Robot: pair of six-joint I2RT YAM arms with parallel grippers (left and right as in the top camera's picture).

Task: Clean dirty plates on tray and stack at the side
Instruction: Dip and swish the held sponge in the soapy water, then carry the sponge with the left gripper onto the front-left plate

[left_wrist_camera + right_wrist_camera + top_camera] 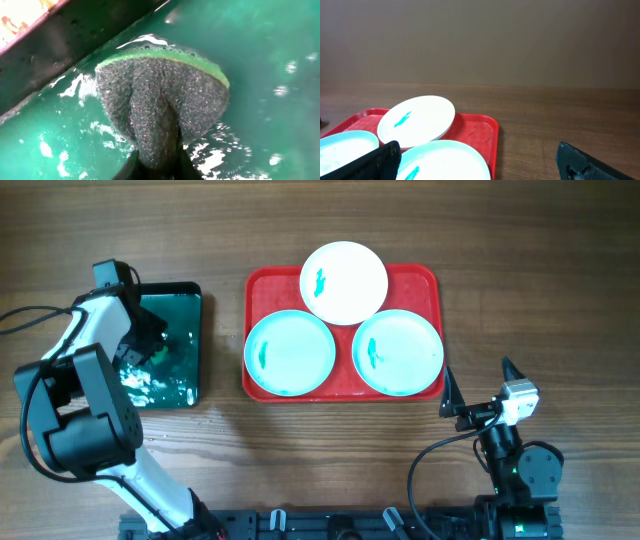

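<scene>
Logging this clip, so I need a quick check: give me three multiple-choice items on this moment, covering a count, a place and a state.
1. How many plates sit on the red tray? A. three B. two C. four
2. Where is the sponge? A. on the red tray B. on bare table C. in the green tray's water
3. The right gripper is: A. shut on a plate B. open and empty C. shut on the sponge

Answers: 1 A, one white and two aqua; 2 C, water laps round it in the left wrist view; 3 B, its jaws stand wide apart beside the red tray.
</scene>
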